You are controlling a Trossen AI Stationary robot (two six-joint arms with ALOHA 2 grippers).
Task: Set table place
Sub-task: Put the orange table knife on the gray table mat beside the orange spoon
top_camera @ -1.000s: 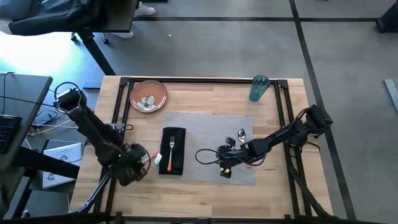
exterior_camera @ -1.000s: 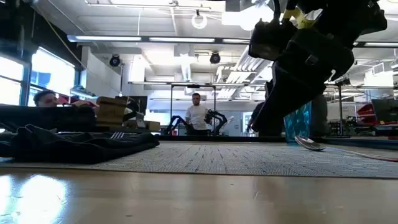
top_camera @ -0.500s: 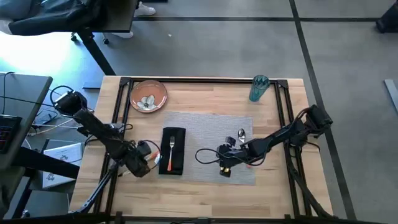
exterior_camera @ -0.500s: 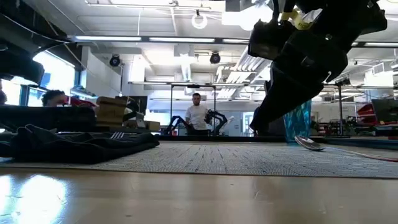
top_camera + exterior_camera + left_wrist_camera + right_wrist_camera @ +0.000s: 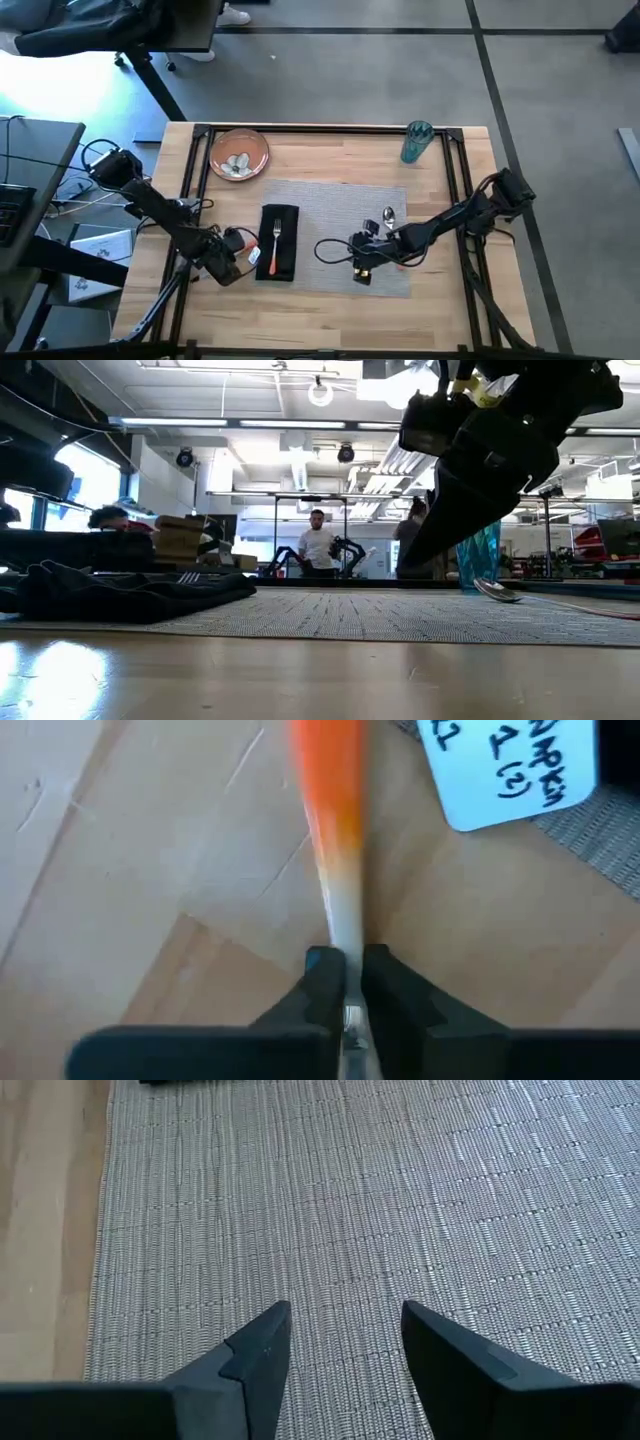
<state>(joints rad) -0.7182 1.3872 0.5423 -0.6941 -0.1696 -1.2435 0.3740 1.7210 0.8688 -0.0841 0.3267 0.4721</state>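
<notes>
A grey placemat (image 5: 340, 235) lies on the wooden table (image 5: 340, 160). At its left end lies a black napkin (image 5: 279, 243) with an orange-handled fork (image 5: 275, 243) on top. A spoon (image 5: 388, 215) rests on the mat's right part. Just left of the napkin, my left gripper (image 5: 238, 258) is shut on an orange-handled utensil (image 5: 330, 810). My right gripper (image 5: 345, 1335) hovers open over the placemat (image 5: 400, 1200), with nothing between its fingers. The orange-brown plate (image 5: 238, 153) sits at the far left and the teal cup (image 5: 415, 141) at the far right. My left gripper pinches the utensil's pale metal part (image 5: 346, 935), just past the orange handle, between its two fingers (image 5: 322, 982). The fingers run along the utensil, whose orange handle points away from them. I cannot tell whether the utensil lies on the table.
A white paper label (image 5: 510, 770) lies by the placemat's edge near the left gripper. The plate holds some small pale items (image 5: 237, 162). Black rails (image 5: 195, 180) edge the table. People show in the room beyond the table (image 5: 317, 547).
My left gripper has moved a little toward the napkin, and its arm has stretched out lower over the table's left rail.
</notes>
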